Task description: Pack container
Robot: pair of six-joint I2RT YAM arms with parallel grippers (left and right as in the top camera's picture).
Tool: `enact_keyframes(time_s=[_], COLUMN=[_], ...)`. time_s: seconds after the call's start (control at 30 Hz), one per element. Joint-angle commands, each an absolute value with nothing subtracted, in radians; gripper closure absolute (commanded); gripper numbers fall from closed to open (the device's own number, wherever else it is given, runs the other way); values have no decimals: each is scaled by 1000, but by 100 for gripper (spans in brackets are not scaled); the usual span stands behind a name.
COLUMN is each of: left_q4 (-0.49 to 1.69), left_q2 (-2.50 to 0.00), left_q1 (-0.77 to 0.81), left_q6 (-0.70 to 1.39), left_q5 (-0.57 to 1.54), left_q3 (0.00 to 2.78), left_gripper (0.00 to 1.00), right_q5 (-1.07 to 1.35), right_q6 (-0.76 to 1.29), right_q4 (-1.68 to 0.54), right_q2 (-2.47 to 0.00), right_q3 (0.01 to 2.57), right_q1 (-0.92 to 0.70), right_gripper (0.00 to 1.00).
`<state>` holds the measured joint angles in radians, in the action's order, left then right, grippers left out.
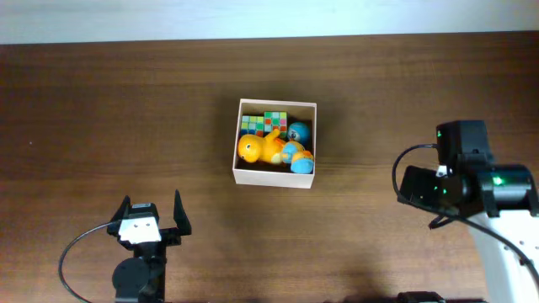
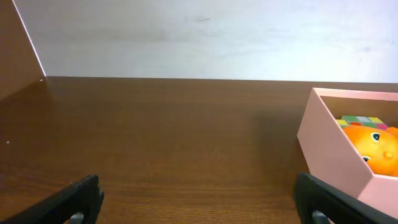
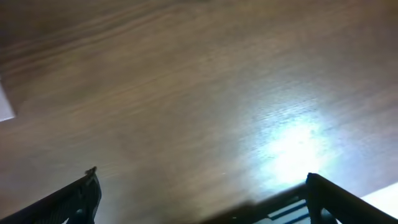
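Observation:
The container [image 1: 275, 175], a small square white-walled box, sits at the table's middle. Inside lie an orange toy figure [image 1: 257, 149], two coloured puzzle cubes [image 1: 265, 123] and a blue ball toy [image 1: 298, 131]. My left gripper [image 1: 152, 220] is open and empty near the front left, well short of the box. The left wrist view shows the box wall [image 2: 333, 155] at the right with the orange toy [image 2: 376, 149] in it. My right gripper [image 3: 199, 196] is open and empty over bare table; in the overhead view the right arm [image 1: 459, 177] is at the right.
The dark wooden table [image 1: 126, 109] runs to a white wall at the back. A bright light glare [image 3: 292, 149] shows on the wood under the right gripper. A white corner [image 3: 5, 102] shows at the right wrist view's left edge.

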<state>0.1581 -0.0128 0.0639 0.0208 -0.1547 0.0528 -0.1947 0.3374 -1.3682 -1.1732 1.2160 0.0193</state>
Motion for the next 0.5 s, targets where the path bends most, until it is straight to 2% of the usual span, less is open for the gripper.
enact_keyframes(time_s=[0.0, 0.27, 0.47], left_q4=[155, 155, 155], left_q2=[-5, -5, -5], left_q1=[58, 58, 58], left_q6=[30, 30, 30], left_q5=[-162, -162, -162], left_q3=[47, 47, 47], left_gripper=[1, 1, 1], right_q5=[-142, -79, 66], right_q6=[371, 360, 168], right_q4=[-1367, -1227, -975], right_q2=[-1208, -1217, -1211], right_q3=[1216, 1218, 1218], right_q1=[28, 27, 25], right_gripper=[1, 1, 1])
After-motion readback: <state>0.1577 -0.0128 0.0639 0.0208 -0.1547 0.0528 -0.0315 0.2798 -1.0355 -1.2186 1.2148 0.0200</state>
